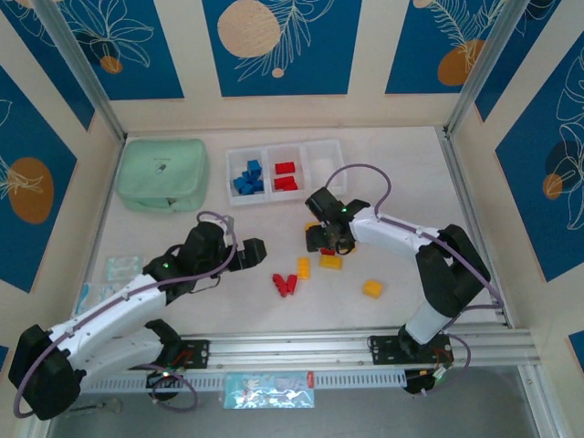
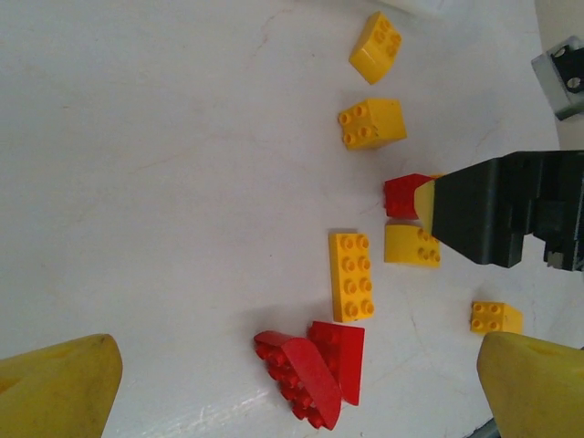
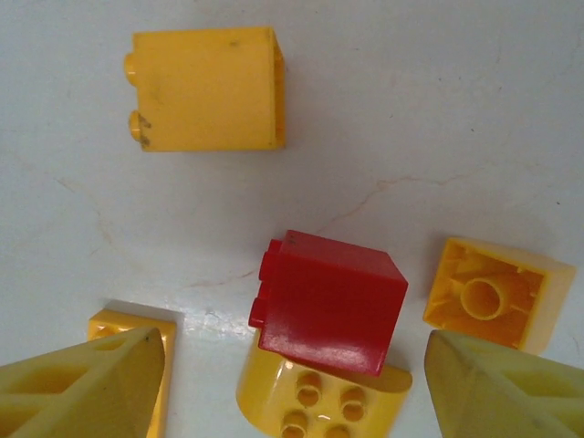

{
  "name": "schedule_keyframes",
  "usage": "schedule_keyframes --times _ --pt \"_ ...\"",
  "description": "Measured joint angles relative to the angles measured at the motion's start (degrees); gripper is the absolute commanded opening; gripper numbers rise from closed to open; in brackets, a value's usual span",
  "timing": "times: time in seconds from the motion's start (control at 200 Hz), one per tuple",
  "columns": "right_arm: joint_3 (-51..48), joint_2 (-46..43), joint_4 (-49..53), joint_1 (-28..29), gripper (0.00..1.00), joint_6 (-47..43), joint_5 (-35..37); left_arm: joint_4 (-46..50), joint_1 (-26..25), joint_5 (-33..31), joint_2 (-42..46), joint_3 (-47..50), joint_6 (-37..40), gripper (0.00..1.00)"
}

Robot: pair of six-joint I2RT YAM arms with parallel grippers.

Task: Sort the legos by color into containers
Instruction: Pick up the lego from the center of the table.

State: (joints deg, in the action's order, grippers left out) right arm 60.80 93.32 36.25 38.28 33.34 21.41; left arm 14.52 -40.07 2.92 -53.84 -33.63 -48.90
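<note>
Top external: blue legos (image 1: 247, 177), some reds (image 1: 286, 176) in containers (image 1: 325, 162); yellows (image 1: 373, 288), other reds (image 1: 285, 285) loose; left gripper (image 1: 255, 251), right gripper (image 1: 327, 245) wide, empty.

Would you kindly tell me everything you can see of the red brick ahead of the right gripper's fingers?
The red brick is a glossy, squarish plastic block tipped on its side, with two studs pointing left in the right wrist view. It lies on the white table, its near edge overlapping a rounded yellow studded brick. It sits between the fingers of the open right gripper, touching neither.
</note>
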Motion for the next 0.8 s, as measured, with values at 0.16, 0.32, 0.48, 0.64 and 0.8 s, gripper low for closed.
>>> schedule_keyframes --times 0.16,0.32,0.48,0.64,0.8 --pt "0.0 1.8 -0.4 0.0 0.73 0.8 1.7 -0.8 -0.2 -0.2 -0.6 0.1 -0.3 0.99" --pt "0.2 4.1 -1.1 -0.1 0.66 1.0 2.3 -0.8 -0.2 -0.4 -0.7 0.1 -0.3 0.99" --pt "0.5 6.0 -1.8 -0.1 0.59 1.0 2.5 -0.8 -0.2 -0.8 -0.8 0.1 -0.3 0.99" --pt "2.2 7.6 -2.4 0.0 0.48 0.3 2.6 -0.6 -0.2 -1.1 -1.5 0.1 -0.3 0.99" --pt "2.5 7.6 -2.6 0.1 0.4 -0.4 2.6 -0.5 -0.2 -1.6 -1.5 0.1 -0.3 0.99"
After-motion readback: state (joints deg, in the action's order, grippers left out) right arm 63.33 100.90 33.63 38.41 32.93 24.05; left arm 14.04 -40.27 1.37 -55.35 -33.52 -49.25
